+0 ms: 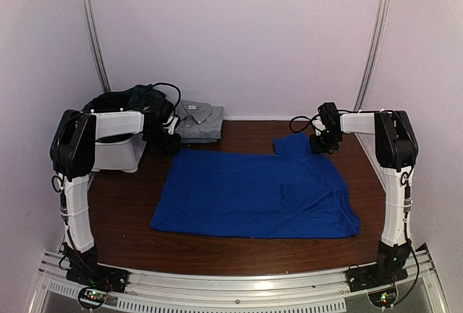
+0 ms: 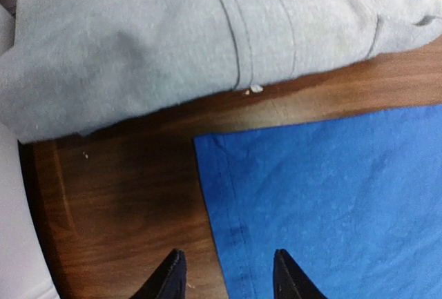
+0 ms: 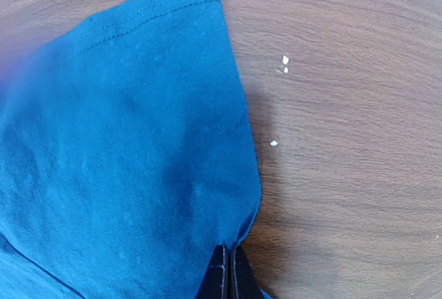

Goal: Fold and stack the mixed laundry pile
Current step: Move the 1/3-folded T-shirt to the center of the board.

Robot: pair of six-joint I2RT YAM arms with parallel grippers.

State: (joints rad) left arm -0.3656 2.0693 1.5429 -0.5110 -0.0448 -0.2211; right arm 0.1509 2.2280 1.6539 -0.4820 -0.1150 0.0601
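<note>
A royal-blue T-shirt (image 1: pixel 253 194) lies spread flat in the middle of the wooden table (image 1: pixel 239 255). My right gripper (image 3: pixel 228 271) is shut on the edge of its far right sleeve (image 1: pixel 292 144), the cloth pinched between the tips; in the top view this gripper (image 1: pixel 318 144) sits at the sleeve's right end. My left gripper (image 2: pixel 228 275) is open and hovers over the shirt's far left corner (image 2: pixel 214 154), one fingertip over bare wood and the other over blue cloth. In the top view the left gripper (image 1: pixel 166 139) is at that corner. Dark garments (image 1: pixel 134 100) of the laundry pile fill the basket.
A folded grey shirt (image 1: pixel 199 121) (image 2: pixel 207 36) lies at the back of the table, just beyond the left gripper. A white plastic basket (image 1: pixel 116 152) stands at the far left. White walls close in the back and sides. Small white crumbs (image 3: pixel 284 59) dot the wood.
</note>
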